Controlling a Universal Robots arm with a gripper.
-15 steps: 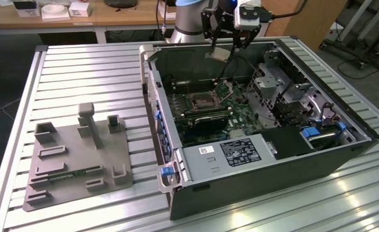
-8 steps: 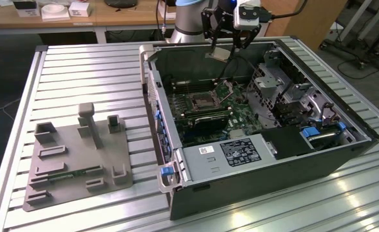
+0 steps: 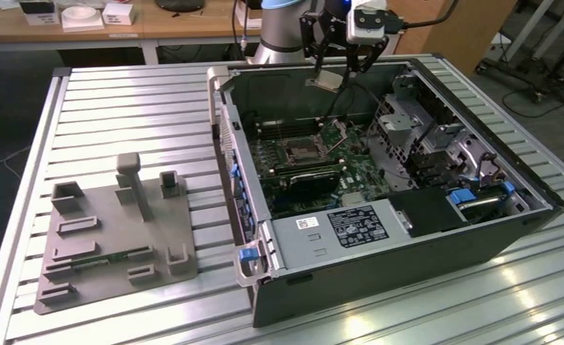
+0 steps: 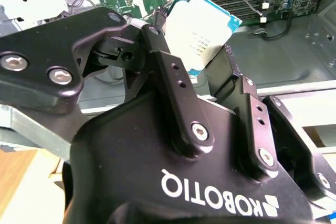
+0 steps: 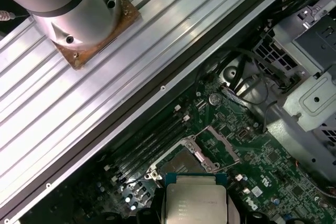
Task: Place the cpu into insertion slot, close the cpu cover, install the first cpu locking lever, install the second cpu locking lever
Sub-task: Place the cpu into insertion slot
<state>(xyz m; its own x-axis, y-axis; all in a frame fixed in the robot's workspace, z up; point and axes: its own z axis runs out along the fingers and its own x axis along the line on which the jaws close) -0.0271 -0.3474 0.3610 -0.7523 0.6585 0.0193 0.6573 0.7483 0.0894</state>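
The jaws were closed on opposite edges of the cpu, holding it metal top up, apparently so that it could seat squarely. It hung well above the insertion slot, not touching. The cpu cover appeared swung open beside the slot, leaving it exposed.

- One gripper; two fingers counted on it.
- One cpu, pinched between those fingers.
- One insertion slot, below the gripper.
- One cpu cover, just beside that slot.
- One computer case, open-sided, under the gripper.
- One grey fixture block, well apart from the gripper.
- One slatted table carrying both.
- Blue clips on the case: at least three.
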